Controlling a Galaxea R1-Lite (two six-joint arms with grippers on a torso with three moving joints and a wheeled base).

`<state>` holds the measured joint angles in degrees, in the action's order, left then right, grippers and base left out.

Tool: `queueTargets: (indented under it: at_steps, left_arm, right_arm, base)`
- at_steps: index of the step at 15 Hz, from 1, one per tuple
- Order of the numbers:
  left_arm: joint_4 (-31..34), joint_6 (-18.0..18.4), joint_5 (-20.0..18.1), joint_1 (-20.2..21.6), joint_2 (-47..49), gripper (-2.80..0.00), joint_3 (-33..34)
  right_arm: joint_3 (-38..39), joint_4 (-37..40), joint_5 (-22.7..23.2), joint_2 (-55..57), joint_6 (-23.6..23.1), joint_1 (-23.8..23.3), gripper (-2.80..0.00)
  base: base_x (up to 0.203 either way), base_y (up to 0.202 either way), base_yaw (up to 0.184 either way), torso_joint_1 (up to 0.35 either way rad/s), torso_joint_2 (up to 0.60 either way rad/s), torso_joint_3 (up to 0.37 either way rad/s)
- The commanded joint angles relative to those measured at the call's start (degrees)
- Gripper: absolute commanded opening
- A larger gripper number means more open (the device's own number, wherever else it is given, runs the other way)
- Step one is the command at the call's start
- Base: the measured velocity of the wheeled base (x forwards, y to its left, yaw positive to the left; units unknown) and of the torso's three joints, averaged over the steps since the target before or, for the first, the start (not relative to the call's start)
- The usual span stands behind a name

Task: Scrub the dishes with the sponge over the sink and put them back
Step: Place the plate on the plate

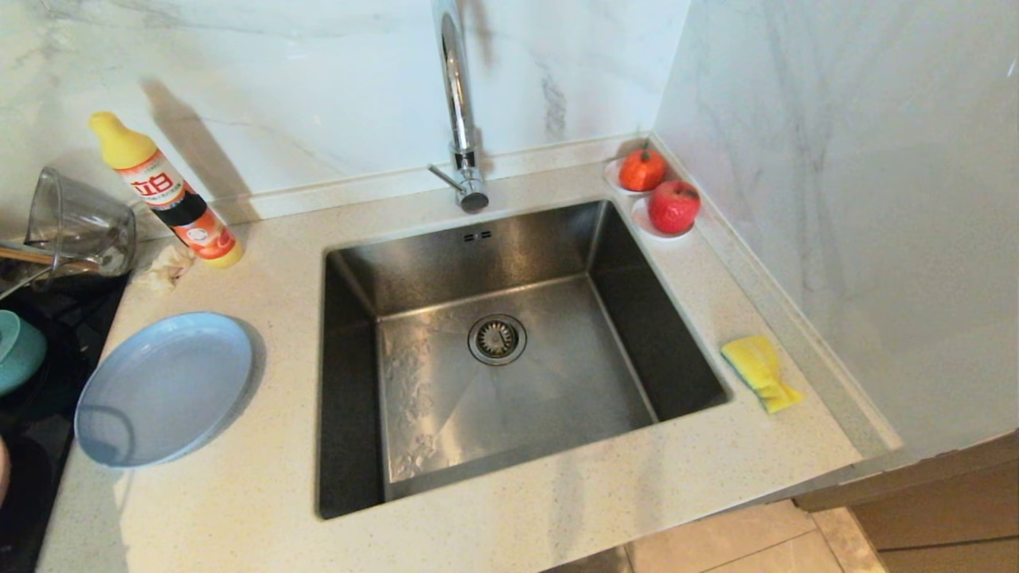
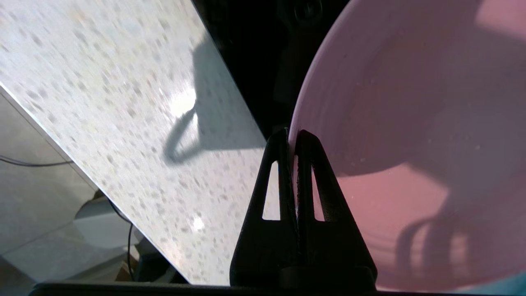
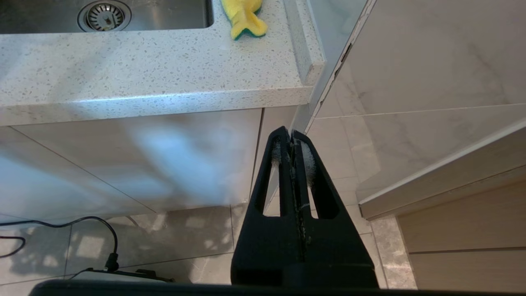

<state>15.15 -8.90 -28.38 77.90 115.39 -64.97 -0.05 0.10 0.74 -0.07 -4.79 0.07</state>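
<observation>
Left tool [image 2: 292,137] sits off the left end of the table [image 1: 493,541], out of the head view; its two fingers are pressed together on the rim of the pink plate [image 2: 411,123], pinching the thin edge. An edge pinch looks the sensible hold here: the plate is wide and flat, so the rim is the only part narrow enough to clamp. The plate lies over a dark surface just beside the table edge, where the dishes seem to be kept. Right tool [image 3: 292,137] hangs above table height, near the table's front right corner, fingers closed on nothing; parked. Sponge [image 1: 760,372] lies on the table just right of the sink [image 1: 509,350], near the wall, well apart from both tools, probably on the right arm's side for later scrubbing. Grey-blue plate [image 1: 163,386] rests flat on the table left of the sink, untouched. Teal bowl [image 1: 17,350] shows only partly at the far left, on the dark surface. Sink basin holds nothing but its drain strainer [image 1: 497,339]; faucet [image 1: 460,103] stands behind it. Count: plates two, bowl one, sponge one, detergent bottle [image 1: 167,191] one, glass jug [image 1: 80,224] one, red-orange fruits [image 1: 673,205] two, on small white saucers in the back right corner.
</observation>
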Motion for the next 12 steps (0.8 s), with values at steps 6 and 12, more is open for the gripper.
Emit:
queueTargets:
  at_steps: [6, 12]
  left_arm:
    - [7.23, 4.57, -2.97, 0.01, -8.49, -2.80, 2.90]
    - [8.23, 3.98, -4.15, 0.63, -11.80, -2.80, 2.78]
  right_arm:
    - [-0.04, -0.01, -0.02, -0.01, -0.04, 0.01, -2.80]
    - [-0.04, -0.01, 0.05, -0.01, -0.04, 0.01, -2.80]
  base:
    - [0.000, 0.000, 0.000, 0.000, 0.00, 0.000]
    - [0.000, 0.000, 0.000, 0.000, 0.00, 0.000]
